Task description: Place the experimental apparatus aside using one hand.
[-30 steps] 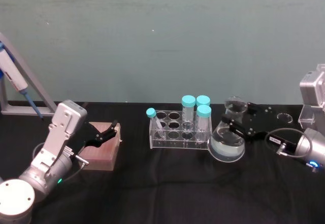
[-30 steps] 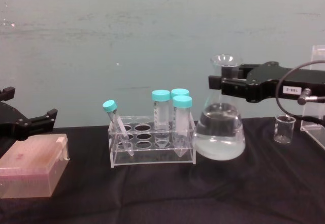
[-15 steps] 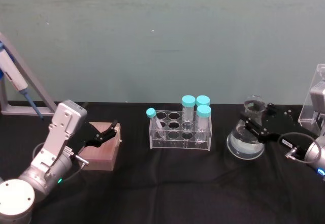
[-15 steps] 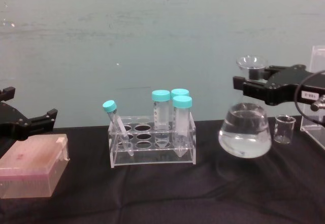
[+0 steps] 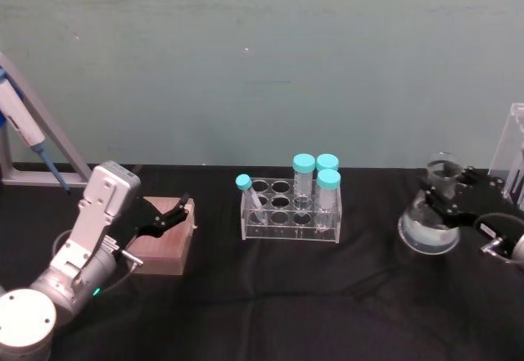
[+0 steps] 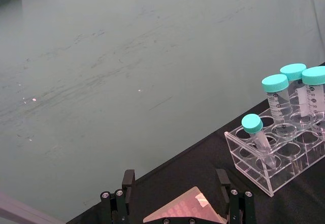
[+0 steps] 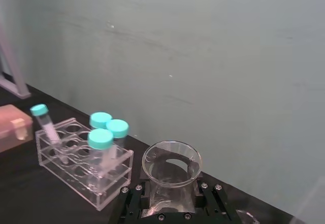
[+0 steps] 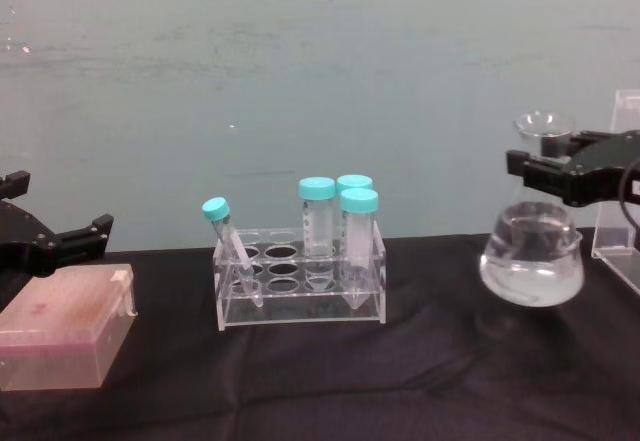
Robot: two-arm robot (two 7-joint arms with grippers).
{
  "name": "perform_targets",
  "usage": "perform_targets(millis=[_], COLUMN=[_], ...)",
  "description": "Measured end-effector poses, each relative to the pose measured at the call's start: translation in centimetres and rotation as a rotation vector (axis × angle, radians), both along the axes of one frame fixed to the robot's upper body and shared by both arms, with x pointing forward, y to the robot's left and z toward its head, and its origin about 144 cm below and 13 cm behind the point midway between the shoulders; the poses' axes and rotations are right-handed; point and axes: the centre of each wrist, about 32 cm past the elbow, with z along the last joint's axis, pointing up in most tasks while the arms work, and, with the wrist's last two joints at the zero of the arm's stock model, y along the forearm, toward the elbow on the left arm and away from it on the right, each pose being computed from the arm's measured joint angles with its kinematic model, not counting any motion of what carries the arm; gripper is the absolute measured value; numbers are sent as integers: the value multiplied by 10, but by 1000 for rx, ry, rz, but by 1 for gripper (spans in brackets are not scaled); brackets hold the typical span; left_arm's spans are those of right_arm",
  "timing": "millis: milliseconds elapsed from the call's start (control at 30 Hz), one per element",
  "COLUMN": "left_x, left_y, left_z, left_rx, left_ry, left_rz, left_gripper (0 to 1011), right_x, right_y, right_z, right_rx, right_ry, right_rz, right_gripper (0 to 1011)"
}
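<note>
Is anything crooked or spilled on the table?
One thing is crooked: the small teal-capped tube leans sideways in the clear rack, while the three bigger tubes stand straight. Nothing is spilled. The flask hangs off the table with its water level, gripped at the neck by the right pincer.

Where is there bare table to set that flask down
The widest bare black cloth lies between the tube rack and the flask held by the right gripper, and along the front edge. The far right, by the clear stand, is crowded. The left gripper hovers over the pink box.
</note>
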Motion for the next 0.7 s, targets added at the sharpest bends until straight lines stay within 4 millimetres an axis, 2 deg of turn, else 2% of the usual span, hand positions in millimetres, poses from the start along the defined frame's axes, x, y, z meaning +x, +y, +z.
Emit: perform_targets(millis=[700], left_x=[0], left_y=[0], left_z=[0], left_rx=[0], left_ry=[0], left_rz=[0], left_gripper=[1000], right_x=[-7], right_y=[-12], right_z=[-6], right_rx=[-27], right_ry=[27], right_rz=[-107], right_gripper=[451])
